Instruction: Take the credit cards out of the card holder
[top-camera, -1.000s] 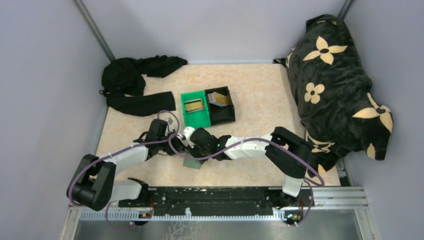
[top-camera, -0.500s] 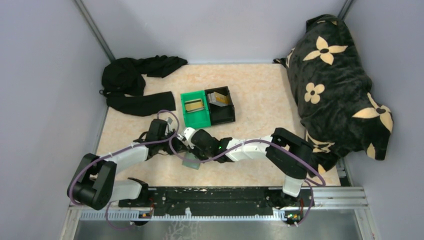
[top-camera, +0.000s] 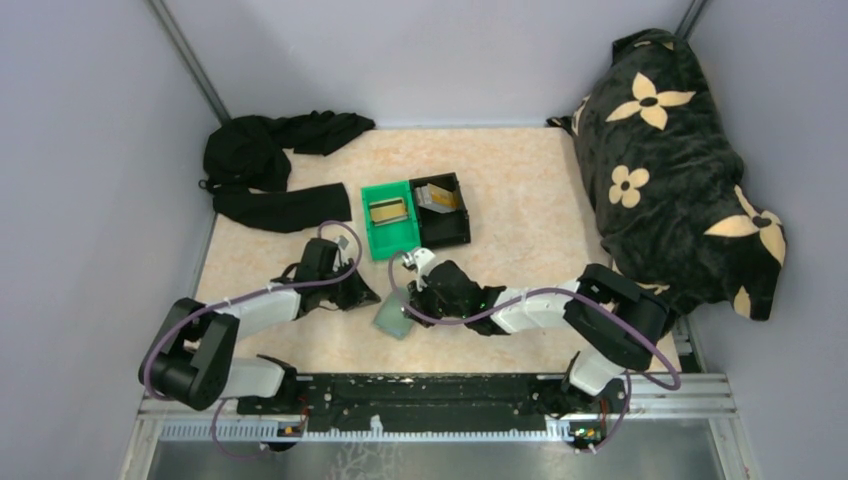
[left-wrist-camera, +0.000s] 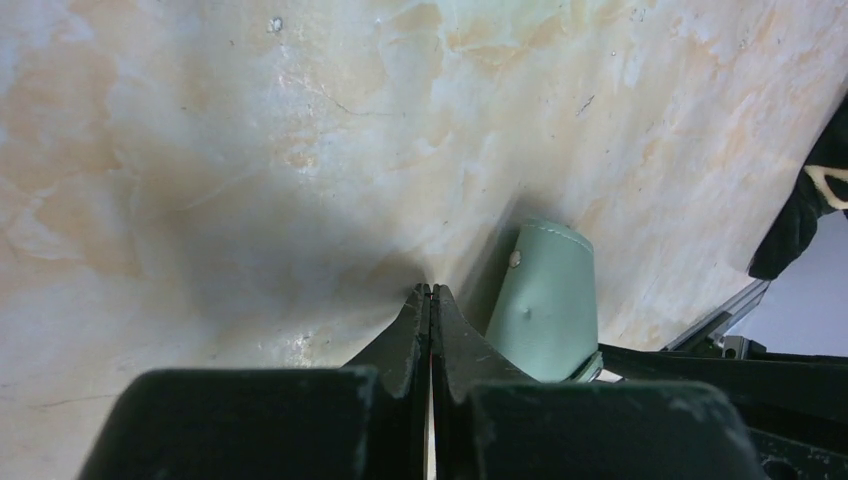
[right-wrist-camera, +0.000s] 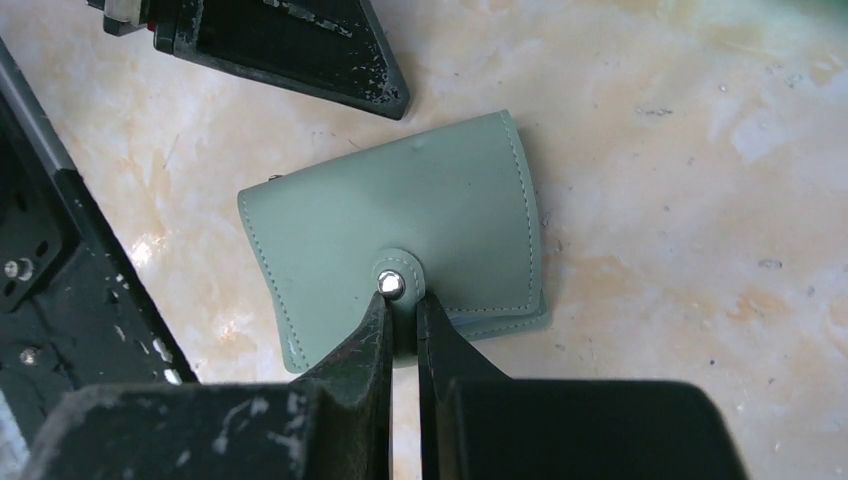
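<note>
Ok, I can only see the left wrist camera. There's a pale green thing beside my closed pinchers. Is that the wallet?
Observer: Yes. It's the card holder, folded shut, with a snap tab on top.
Operator: Where's the other arm?
Observer: The right gripper is closed down on that tab and looks to be pinching it.
Operator: Are any cards out?
Observer: One tan-gold card lies in the green bin.
</note>
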